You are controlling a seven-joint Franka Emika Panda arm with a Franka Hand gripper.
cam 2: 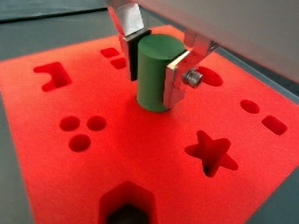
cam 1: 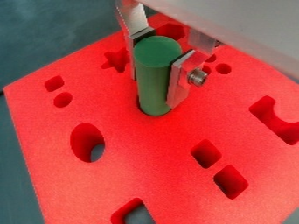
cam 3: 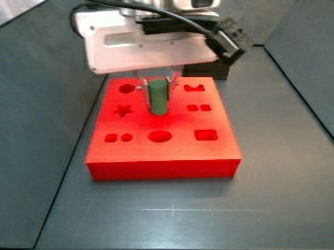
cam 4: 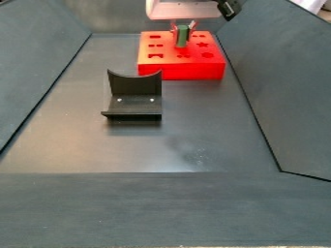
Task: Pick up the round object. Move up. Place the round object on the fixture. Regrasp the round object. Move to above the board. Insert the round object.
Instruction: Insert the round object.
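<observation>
- Gripper [cam 1: 156,54] hung over the middle of the board [cam 1: 140,179], its two silver fingers [cam 1: 181,77] clamped on the upper part of the round object [cam 1: 156,79], one plate on either side.
- In both wrist views the green peg stood upright with its lower end sunk into a round hole in the red surface; how deep it went could not be made out.
- No writing, brand or label could be read on any part shown.
- A side view showed the gripper [cam 3: 160,76] under the white wrist housing [cam 3: 137,49], the round object [cam 3: 158,98] upright below it and reaching down to the board [cam 3: 163,161].
- The arm above the housing was cut off by the frame edge, so only the wrist pointing straight down could be told.
- From the farther side view the gripper [cam 4: 183,26] and the round object [cam 4: 181,37] were small and in view below the housing; the board [cam 4: 195,68] lay at the far end of the dark floor.
- The fixture [cam 4: 131,95] stood on the floor well apart from the board, nearer the camera, its curved top bare.
- In a wrist view the board [cam 2: 70,175] ran past the frame, and the star hole [cam 2: 212,150] lay near the peg [cam 2: 158,74].
</observation>
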